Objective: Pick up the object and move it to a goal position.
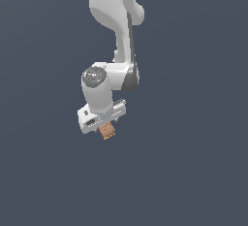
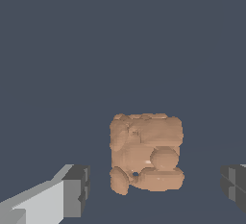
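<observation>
From the exterior view we look down from farther off on the arm [image 1: 114,40] and gripper [image 1: 104,123], while our close wrist view shares only the object [image 2: 146,153] between the fingers [image 2: 77,189].

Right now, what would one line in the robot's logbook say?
gripper: open | brown lump: sits between the fingers, gaps on both sides | grasp: not yet made | surface: plain dark grey

Probably simulator: featureless slate-grey backdrop [image 1: 193,171]
</observation>
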Robot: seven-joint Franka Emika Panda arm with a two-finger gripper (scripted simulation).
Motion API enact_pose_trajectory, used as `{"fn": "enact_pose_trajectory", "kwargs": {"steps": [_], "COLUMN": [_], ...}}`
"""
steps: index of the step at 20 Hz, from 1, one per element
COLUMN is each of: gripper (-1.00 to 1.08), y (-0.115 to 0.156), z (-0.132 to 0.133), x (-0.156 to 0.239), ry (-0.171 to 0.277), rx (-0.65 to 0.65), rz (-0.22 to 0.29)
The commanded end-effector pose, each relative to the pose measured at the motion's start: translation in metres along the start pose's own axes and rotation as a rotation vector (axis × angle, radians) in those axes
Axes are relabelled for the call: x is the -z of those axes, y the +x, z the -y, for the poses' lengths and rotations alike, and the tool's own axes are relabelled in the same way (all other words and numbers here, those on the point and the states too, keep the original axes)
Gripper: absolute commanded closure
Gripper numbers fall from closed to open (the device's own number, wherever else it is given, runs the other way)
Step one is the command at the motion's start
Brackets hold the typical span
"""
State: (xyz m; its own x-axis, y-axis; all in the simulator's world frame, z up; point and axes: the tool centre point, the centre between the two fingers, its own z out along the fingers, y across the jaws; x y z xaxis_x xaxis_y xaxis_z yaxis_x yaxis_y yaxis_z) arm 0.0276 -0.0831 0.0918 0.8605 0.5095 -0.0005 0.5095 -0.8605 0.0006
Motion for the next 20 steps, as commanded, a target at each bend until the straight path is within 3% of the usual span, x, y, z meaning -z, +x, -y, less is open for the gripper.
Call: {"fn": "enact_pose_trajectory", "kwargs": {"steps": [1, 20], "gripper": [-0.92, -0.92], "y": [0.000, 0.000], "z": [-0.001, -0.001], "x": [-0.001, -0.051], "ry": [0.000, 0.001], "rx": [0.010, 0.011], "rz": [0.000, 0.000]}}
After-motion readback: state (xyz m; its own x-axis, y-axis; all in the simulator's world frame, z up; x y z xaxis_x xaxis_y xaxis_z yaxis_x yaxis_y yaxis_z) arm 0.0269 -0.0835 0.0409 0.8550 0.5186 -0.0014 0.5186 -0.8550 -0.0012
